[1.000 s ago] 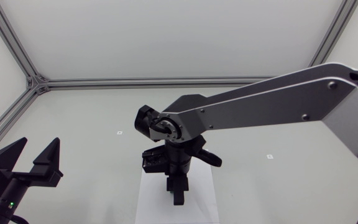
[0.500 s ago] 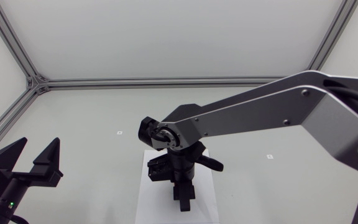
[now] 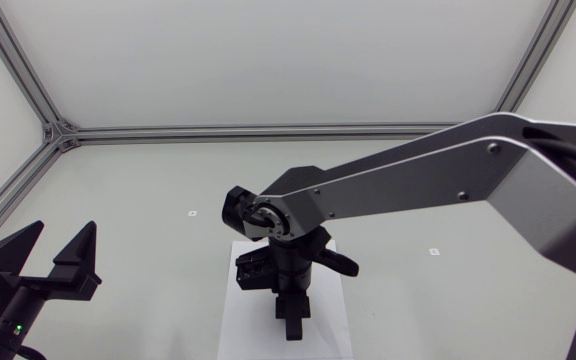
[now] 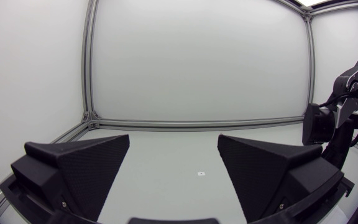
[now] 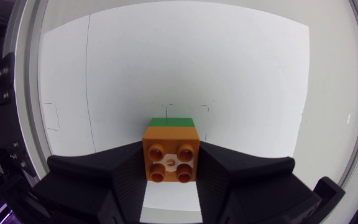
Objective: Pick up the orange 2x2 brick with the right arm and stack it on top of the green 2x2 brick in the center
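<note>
In the right wrist view the orange 2x2 brick (image 5: 170, 153) sits studs-up between the fingers of my right gripper (image 5: 170, 171), which is shut on it from both sides. Just ahead of the orange brick a strip of the green 2x2 brick (image 5: 171, 121) shows from under it; whether the two touch I cannot tell. In the head view my right gripper (image 3: 293, 322) points down over the white sheet (image 3: 240, 325) and hides both bricks. My left gripper (image 3: 56, 252) stands open and empty at the near left, its fingers wide apart (image 4: 173, 163).
The white sheet (image 5: 229, 74) lies under the bricks at the table's middle. Two small marks (image 3: 192, 213) (image 3: 433, 251) lie on the table on either side of it. An aluminium frame (image 3: 58, 133) runs along the table's far and left edges.
My right arm swung toward the front of the table and lowered its gripper over the white sheet, then nearly stopped. The left arm has not moved.
</note>
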### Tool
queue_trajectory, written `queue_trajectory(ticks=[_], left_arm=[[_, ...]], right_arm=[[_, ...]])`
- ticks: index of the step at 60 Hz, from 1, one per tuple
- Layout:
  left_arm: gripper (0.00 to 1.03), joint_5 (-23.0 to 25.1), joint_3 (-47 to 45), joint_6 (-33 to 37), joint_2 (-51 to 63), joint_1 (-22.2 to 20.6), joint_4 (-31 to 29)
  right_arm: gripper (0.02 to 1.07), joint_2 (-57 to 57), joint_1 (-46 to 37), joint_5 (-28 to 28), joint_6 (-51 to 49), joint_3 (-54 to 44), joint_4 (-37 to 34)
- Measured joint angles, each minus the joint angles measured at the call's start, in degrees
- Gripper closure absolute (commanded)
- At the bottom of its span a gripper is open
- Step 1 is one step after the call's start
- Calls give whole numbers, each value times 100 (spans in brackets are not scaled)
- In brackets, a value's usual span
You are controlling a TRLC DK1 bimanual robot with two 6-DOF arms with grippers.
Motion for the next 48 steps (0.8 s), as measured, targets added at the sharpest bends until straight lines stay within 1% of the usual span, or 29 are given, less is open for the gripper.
queue_trajectory(ticks=[14,48], left_arm=[[4,-2,0,0,0,-2,0],[4,0,0,-2,0,0,0]], right_arm=[[74,-4,0,-2,109,48,131],[74,-7,-35,0,107,77,175]])
